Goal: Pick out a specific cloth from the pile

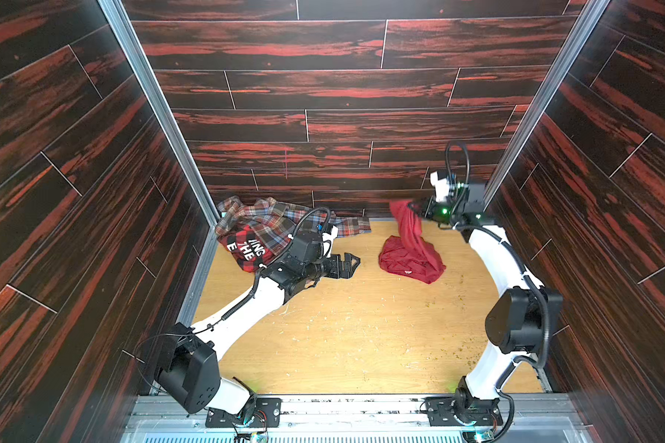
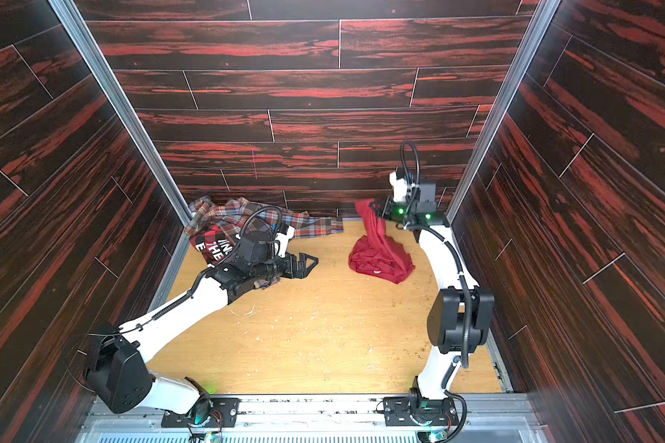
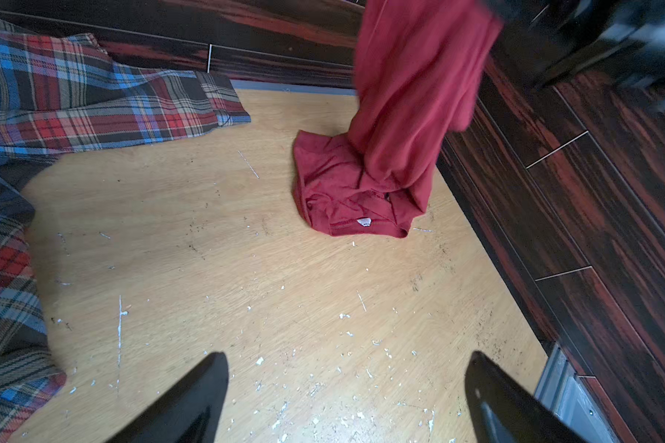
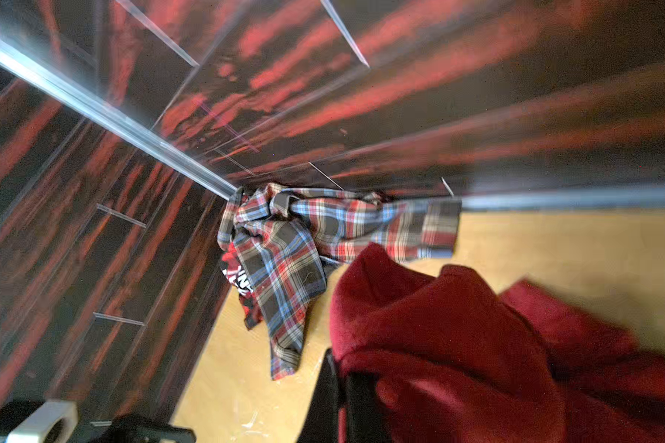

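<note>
- Since the cloth is thin, soft and light, it hangs as a limp column from the right gripper. The jaws are pressed together on its upper edge, and its lower half lies bunched on the table.
- It is well apart from the pile, beyond the end of the plaid shirt sleeve, with bare wood between.
- Judging by the drape, it will sag and stretch rather than keep any shape. A pinch on a gathered fold, or on the seamed collar by the white label, should slip least.
- The left gripper hovers just beside the pile on its cloth-facing side, jaws spread wide and holding nothing.
- A single thin layer could slide out of the pinch as the trailing part lifts off the table.
</note>
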{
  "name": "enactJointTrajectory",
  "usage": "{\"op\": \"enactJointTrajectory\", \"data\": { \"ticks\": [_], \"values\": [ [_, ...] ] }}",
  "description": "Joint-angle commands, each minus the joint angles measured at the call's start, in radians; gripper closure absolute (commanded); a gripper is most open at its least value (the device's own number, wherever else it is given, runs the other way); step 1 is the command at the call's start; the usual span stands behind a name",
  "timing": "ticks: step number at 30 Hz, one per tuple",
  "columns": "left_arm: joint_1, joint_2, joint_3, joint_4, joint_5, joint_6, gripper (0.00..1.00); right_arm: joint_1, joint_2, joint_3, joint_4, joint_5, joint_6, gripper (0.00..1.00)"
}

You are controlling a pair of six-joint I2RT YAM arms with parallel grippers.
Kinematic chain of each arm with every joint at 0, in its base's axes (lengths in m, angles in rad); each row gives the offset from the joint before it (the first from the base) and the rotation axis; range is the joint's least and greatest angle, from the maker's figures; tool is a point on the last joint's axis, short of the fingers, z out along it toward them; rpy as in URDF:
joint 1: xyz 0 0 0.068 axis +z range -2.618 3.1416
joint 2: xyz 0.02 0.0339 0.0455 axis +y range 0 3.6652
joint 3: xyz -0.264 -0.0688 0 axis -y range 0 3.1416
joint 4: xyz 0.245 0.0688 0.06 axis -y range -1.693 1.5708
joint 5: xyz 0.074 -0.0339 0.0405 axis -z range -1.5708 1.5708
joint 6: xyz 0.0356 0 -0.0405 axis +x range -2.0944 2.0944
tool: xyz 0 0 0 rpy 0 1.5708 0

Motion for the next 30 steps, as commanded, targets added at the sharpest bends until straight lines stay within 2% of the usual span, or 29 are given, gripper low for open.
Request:
{"op": "enactJointTrajectory", "data": {
  "ticks": [1, 6, 10, 13, 15, 18, 23, 27, 28, 30],
  "values": [
    [-0.006, 0.012, 0.035, 0.001, 0.008, 0.008, 0.01, -0.055, -0.021, -0.110, 0.089, -0.011, 0.113, 1.00],
    [-0.008, 0.033, 0.045, 0.012, 0.016, 0.003, 0.01, -0.132, -0.113, -0.263, 0.041, 0.075, 0.065, 1.00],
    [-0.012, 0.047, 0.049, 0.027, 0.023, -0.005, 0.01, -0.157, -0.128, -0.315, -0.063, 0.182, -0.035, 1.00],
    [-0.015, 0.054, 0.055, 0.024, 0.025, -0.003, 0.01, -0.145, -0.124, -0.363, -0.061, 0.300, -0.080, 1.00],
    [-0.017, 0.056, 0.060, 0.026, 0.029, -0.003, 0.01, -0.112, -0.111, -0.378, -0.054, 0.435, -0.118, 1.00],
    [-0.021, 0.059, 0.069, 0.035, 0.046, -0.009, 0.01, -0.081, -0.058, -0.358, -0.054, 0.491, -0.143, 1.00],
    [-0.028, 0.065, 0.064, 0.048, 0.042, -0.012, 0.01, -0.008, 0.079, -0.233, -0.165, 0.621, -0.192, 1.00],
    [-0.031, 0.061, 0.054, 0.052, 0.043, -0.010, 0.01, 0.006, 0.129, -0.220, -0.185, 0.631, -0.190, 1.00],
    [-0.031, 0.061, 0.057, 0.044, 0.044, -0.003, 0.01, 0.006, 0.133, -0.222, -0.189, 0.631, -0.192, 0.94],
    [-0.031, 0.063, 0.070, 0.026, 0.041, 0.009, 0.01, 0.007, 0.125, -0.228, -0.200, 0.645, -0.200, 0.74]
  ]
}}
